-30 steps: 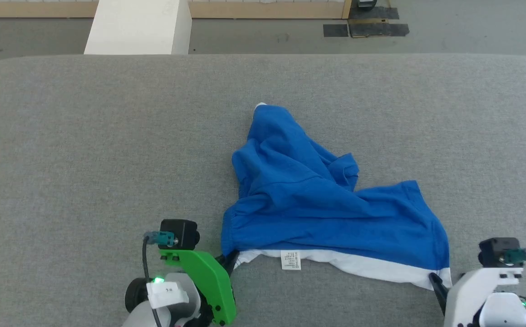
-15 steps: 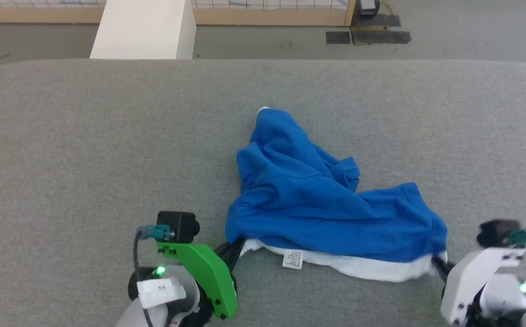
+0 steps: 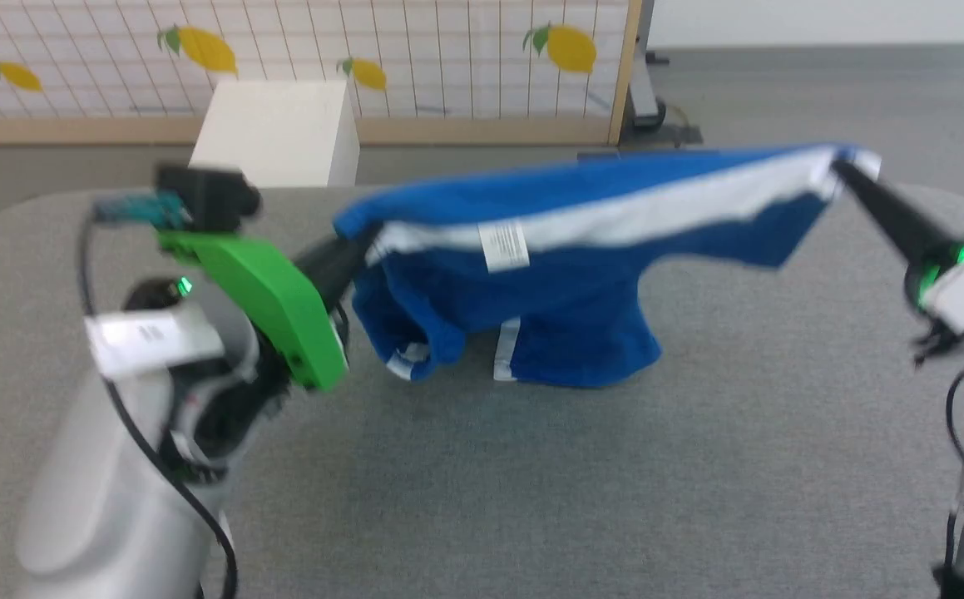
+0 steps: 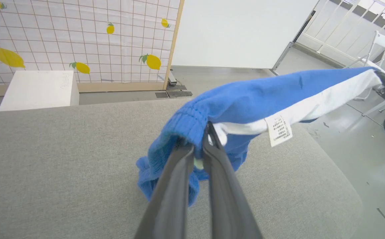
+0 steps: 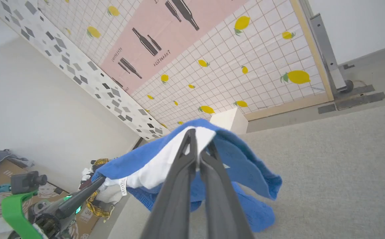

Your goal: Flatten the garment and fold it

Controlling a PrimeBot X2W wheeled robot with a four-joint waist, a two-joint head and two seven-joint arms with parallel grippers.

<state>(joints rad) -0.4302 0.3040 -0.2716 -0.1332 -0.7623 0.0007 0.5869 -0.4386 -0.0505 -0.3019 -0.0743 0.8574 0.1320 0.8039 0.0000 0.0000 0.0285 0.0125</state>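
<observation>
The royal-blue garment (image 3: 565,291) hangs stretched in the air above the grey table (image 3: 531,482), its white band (image 3: 656,212) running along the top with the small white label (image 3: 504,246) on it. My left gripper (image 3: 365,241) is shut on the band's left corner, seen close in the left wrist view (image 4: 205,132). My right gripper (image 3: 837,166) is shut on the band's right corner, seen close in the right wrist view (image 5: 197,142). The garment's lower folds (image 3: 581,358) droop down to the table surface.
A white box (image 3: 278,133) stands on the floor beyond the table's far edge, in front of a tiled screen with lemon prints (image 3: 365,50). In the right wrist view a cardboard box and a pile of clothes (image 5: 96,196) lie beyond the table.
Both grippers have lifted the garment's white band off the table and pulled it taut between them. The head camera has tilted up, showing the wall screen.
</observation>
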